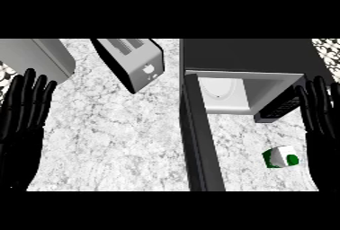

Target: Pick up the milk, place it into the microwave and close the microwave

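Worktop: pale grey speckled stone worktop (pixel 126 143), filling most of the head view.
Milk: small white and green milk carton (pixel 280 157), lying tilted on the worktop toward its right edge, in front of the microwave's open cavity, right of the door, touched by neither hand.
Microwave: dark grey box-shaped microwave (pixel 246 54) at the far right part of the worktop, standing open, pale interior with a white round turntable (pixel 222 92) showing.
Microwave door: long dark microwave door (pixel 199 143), swung out toward the near edge, seen edge-on as a strip running from the microwave's left side down to the near edge.
Control panel: black keypad block (pixel 279 108) at the cavity's right side.
Toaster: silver two-slot toaster (pixel 133 60) near the far edge, left of the microwave, set at an angle.
Grey box: plain light grey appliance (pixel 36 56) at the far left corner.
Left hand: black left hand (pixel 23 108) at the left edge, fingers straight and spread upward, holding nothing.
Right hand: black right hand (pixel 322 110) at the right edge, fingers straight and up, holding nothing, just beside the keypad block and to the right of the carton.
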Controlling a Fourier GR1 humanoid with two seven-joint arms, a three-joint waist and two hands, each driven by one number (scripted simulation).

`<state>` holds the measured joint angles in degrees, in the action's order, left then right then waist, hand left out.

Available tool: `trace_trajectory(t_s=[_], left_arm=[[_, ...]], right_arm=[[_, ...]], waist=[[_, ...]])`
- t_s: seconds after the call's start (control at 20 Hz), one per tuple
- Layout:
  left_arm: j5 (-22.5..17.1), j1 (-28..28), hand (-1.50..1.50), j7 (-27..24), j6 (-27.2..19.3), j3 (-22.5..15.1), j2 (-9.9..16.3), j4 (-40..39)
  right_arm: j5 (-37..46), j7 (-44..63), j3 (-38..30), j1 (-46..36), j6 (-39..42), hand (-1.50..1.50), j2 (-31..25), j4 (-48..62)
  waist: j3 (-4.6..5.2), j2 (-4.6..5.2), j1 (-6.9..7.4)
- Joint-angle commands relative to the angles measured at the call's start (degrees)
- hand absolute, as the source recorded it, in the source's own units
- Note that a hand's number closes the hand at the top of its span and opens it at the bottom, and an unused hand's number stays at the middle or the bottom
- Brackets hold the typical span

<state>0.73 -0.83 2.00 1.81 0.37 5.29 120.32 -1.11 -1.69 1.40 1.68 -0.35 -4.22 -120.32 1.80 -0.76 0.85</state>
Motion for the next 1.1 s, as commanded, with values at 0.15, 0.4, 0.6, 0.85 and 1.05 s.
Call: trace_trajectory(t_s=[0.15, 0.4, 0.6, 0.85, 1.05], left_arm=[[4.3, 6.6, -1.50, -0.4, -3.3, -3.9, -3.9, 3.6], [-3.3, 13.9, -1.50, 0.1, -17.6, -15.0, -5.2, 4.5], [-1.7, 23.7, -1.50, -6.7, -18.2, -22.0, -5.3, 7.3], [-3.1, 30.1, -1.50, -13.4, -16.5, -25.2, -4.2, 6.3], [-2.0, 32.7, -1.50, -18.4, -17.3, -28.1, -3.2, 4.9]], right_arm=[[-9.3, 0.1, -9.2, 11.3, 8.2, -1.50, -7.4, -10.1], [-19.0, 1.4, -14.3, 16.6, 15.0, -1.50, -10.8, -5.3], [-21.7, -5.4, -18.1, 24.2, 21.0, -1.50, -10.0, -3.4], [-14.2, -9.3, -15.8, 25.0, 23.6, -1.50, -6.5, 1.6], [-14.1, -15.1, -19.1, 24.6, 26.4, -1.50, -6.1, 9.2]], waist=[[-1.84, 0.44, -1.70], [-1.82, 0.44, -1.77], [-1.83, 0.47, -1.21], [-1.80, 0.64, -0.78], [-1.82, 0.64, -0.80]])
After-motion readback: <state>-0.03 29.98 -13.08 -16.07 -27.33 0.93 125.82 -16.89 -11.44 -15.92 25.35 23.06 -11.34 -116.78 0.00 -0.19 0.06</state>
